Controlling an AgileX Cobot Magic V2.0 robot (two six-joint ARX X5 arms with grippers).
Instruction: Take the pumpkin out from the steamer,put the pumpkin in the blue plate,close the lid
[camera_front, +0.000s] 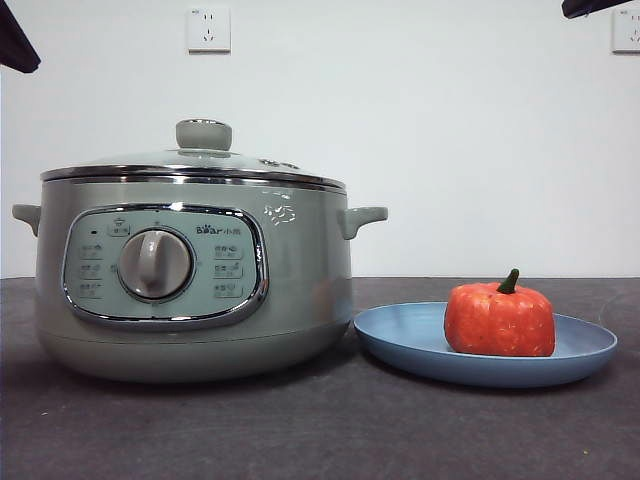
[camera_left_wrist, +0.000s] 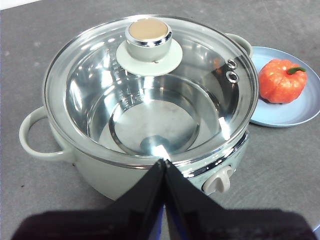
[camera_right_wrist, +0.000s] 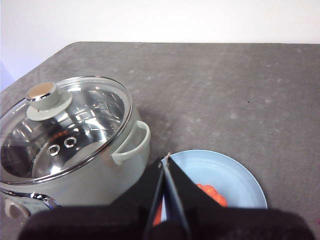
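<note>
The orange-red pumpkin (camera_front: 499, 318) with its dark green stem sits on the blue plate (camera_front: 400, 340), right of the steamer (camera_front: 300, 270). The glass lid (camera_front: 150, 164) with its pale green knob (camera_front: 204, 134) rests closed on the steamer. In the left wrist view my left gripper (camera_left_wrist: 164, 162) is shut and empty, raised above the steamer (camera_left_wrist: 95, 172) and lid (camera_left_wrist: 90, 80), with pumpkin (camera_left_wrist: 280, 81) and plate (camera_left_wrist: 295, 111) beyond. In the right wrist view my right gripper (camera_right_wrist: 166, 159) is shut and empty, above the plate (camera_right_wrist: 235, 175) and the partly hidden pumpkin (camera_right_wrist: 212, 194), beside the steamer (camera_right_wrist: 100, 177).
The things stand on a dark grey table (camera_front: 320, 430) before a white wall with two sockets (camera_front: 208, 28). Both arms show only as black tips at the top corners of the front view, one at the left (camera_front: 15, 45), one at the right (camera_front: 595, 6).
</note>
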